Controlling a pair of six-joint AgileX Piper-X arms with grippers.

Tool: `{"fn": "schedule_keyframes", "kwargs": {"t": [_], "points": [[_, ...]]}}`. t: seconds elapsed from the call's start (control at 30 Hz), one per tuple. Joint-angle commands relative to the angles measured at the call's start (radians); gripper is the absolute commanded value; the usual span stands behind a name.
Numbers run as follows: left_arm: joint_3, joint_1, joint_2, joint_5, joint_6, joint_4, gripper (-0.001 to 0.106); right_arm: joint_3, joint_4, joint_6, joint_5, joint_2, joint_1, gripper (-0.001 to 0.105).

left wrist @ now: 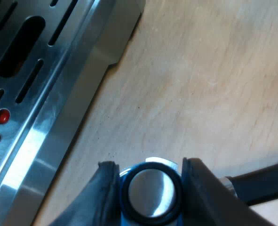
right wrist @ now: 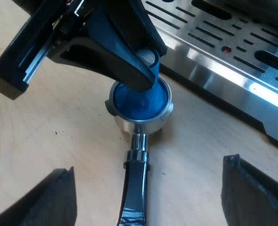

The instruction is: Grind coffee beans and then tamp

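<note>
My left gripper [left wrist: 149, 175] is shut on the blue tamper [left wrist: 150, 197], whose round silver top shows between the two black fingers. In the right wrist view the tamper's blue base [right wrist: 141, 101] sits inside the basket of the metal holder [right wrist: 129, 123], pressed down from above by the left gripper [right wrist: 148, 70]. The holder lies on the wooden table, and its dark handle [right wrist: 135, 193] points away from the machine. My right gripper [right wrist: 149, 165] stands wide open above that handle and touches nothing. The handle [left wrist: 263, 182] also shows beside the left fingers.
The espresso machine's slotted steel drip tray [right wrist: 233, 61] lies close to the holder, with a small red float [left wrist: 2, 116] among its slots. Its edge [left wrist: 68, 122] runs beside bare wooden table [left wrist: 200, 84].
</note>
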Motion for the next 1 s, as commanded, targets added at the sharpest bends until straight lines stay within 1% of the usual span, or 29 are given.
{"fn": "schedule_keyframes", "kwargs": {"t": [0.03, 0.13, 0.37, 0.43, 0.57, 0.8, 1.0], "points": [[0.039, -0.002, 0.018, -0.015, 0.006, 0.058, 0.006, -0.002, -0.014, 0.0, 0.006, 0.0, -0.005, 0.066], [0.055, -0.002, 0.018, -0.015, 0.006, 0.058, 0.006, -0.002, -0.014, 0.0, 0.006, 0.0, -0.005, 0.066], [0.056, -0.002, 0.018, -0.015, 0.006, 0.058, 0.006, -0.002, -0.014, 0.0, 0.006, 0.0, -0.005, 0.066], [0.056, -0.002, 0.018, 0.003, 0.006, 0.058, 0.006, -0.002, -0.014, 0.0, 0.006, 0.0, -0.005, 0.066], [0.064, -0.002, 0.018, 0.004, 0.006, 0.056, 0.006, -0.002, -0.014, 0.0, 0.006, 0.0, -0.005, 0.066], [0.116, -0.002, 0.018, 0.004, 0.006, 0.053, 0.006, -0.002, -0.014, 0.0, 0.006, 0.0, -0.005, 0.066], [0.102, -0.002, 0.018, 0.008, 0.003, 0.053, 0.006, -0.002, -0.014, 0.0, 0.006, 0.0, -0.005, 0.066]]}}
